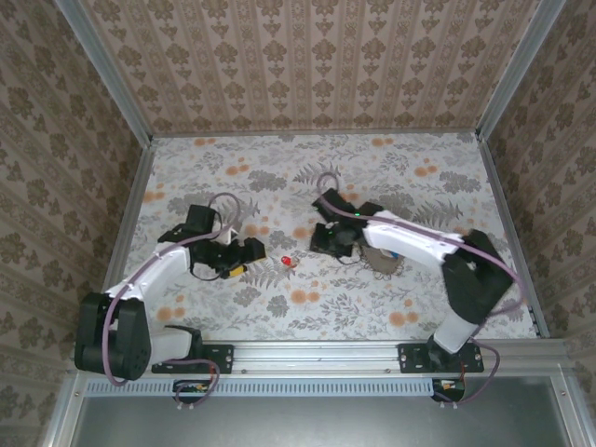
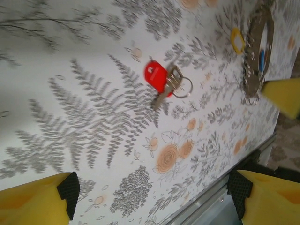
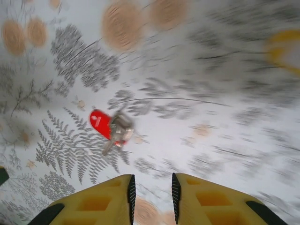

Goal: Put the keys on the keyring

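Note:
A red-headed key (image 1: 287,262) with a small split ring lies on the floral table between my two grippers. The left wrist view shows the red-headed key (image 2: 157,76) ahead of my left gripper (image 2: 152,197), whose fingers (image 2: 47,199) are spread wide with nothing between them. The large brownish-grey oval keyring (image 2: 257,51) lies far right, with a blue key (image 2: 261,60) inside its loop and a yellow tag (image 2: 236,40) beside it. My right gripper (image 3: 153,192) hovers near the blurred red-headed key (image 3: 105,124), its jaws a narrow gap apart and holding nothing.
The keyring (image 1: 384,264) lies partly under the right arm. A metal rail (image 1: 372,349) runs along the table's near edge, and patterned walls close in the sides and back. A yellow finger tip (image 2: 282,96) pokes in next to the keyring.

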Controlling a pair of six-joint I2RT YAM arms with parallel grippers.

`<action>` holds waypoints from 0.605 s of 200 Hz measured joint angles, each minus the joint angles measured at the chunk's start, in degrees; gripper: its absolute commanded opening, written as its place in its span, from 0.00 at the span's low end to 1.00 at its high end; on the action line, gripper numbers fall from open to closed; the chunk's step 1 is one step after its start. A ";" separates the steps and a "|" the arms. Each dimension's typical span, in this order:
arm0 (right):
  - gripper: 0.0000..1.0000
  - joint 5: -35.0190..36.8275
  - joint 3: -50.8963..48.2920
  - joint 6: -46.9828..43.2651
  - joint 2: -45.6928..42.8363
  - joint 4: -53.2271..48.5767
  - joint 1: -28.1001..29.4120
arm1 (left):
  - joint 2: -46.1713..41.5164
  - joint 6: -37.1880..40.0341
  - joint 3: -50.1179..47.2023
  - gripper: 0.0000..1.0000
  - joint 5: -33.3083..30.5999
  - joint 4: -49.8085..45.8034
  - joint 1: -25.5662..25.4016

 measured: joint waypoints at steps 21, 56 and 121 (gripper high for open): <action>0.27 1.53 -7.21 1.33 -9.51 -1.81 -4.87 | -0.50 0.04 0.72 0.85 -0.46 1.88 -3.80; 0.24 0.57 -14.27 2.32 -16.48 -5.62 -18.18 | -0.50 0.55 1.84 0.84 -1.09 4.66 -7.06; 0.13 -8.28 -21.44 11.74 -14.38 -0.24 -21.29 | -0.48 3.17 2.38 0.89 -2.51 5.27 -9.75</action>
